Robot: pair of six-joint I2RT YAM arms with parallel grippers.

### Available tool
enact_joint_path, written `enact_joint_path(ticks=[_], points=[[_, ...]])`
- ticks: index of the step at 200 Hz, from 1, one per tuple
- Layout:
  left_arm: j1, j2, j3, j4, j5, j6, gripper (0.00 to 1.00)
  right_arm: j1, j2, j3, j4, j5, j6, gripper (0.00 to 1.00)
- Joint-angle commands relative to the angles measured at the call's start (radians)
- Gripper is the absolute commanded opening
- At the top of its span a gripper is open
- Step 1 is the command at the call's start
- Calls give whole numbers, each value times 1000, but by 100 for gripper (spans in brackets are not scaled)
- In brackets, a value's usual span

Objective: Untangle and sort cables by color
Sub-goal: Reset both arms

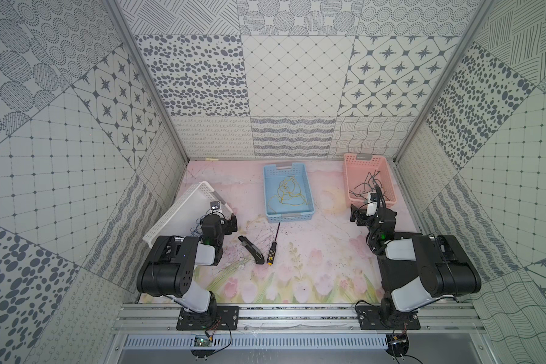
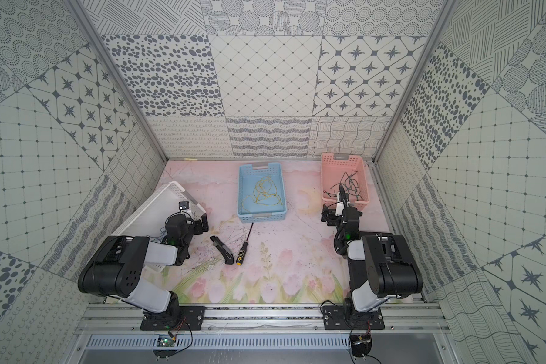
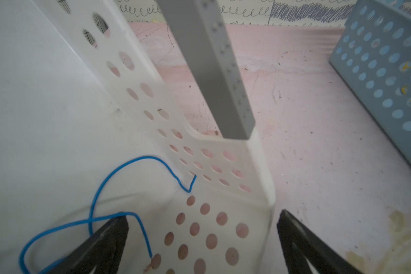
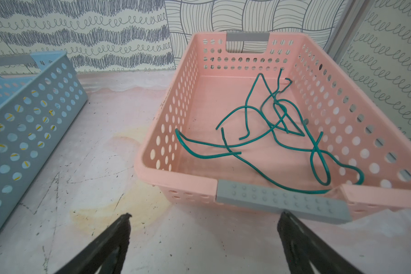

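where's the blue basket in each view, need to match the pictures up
Top view: blue basket at the far centre, between the white basket and the pink basket.
Top view: blue basket, same far-centre spot.
Left wrist: only its perforated wall, at the frame edge.
Right wrist: its perforated wall at the frame edge, beside the pink basket.
Shared landmark: yellow cables inside it, showing through its holes in both wrist views.

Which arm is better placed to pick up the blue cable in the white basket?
Left. The left gripper hangs open at the blue cable in the white basket; the right gripper faces the pink basket.
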Motion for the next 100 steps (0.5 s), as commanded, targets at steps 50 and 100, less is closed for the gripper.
enact_joint_path(ticks=[50,100], points=[[16,-98,44,-31,44,-8,100,0,-12,-42,106,42,11,99],[14,-187,91,-179,100,9,100,-2,-10,-31,88,34,7,99]])
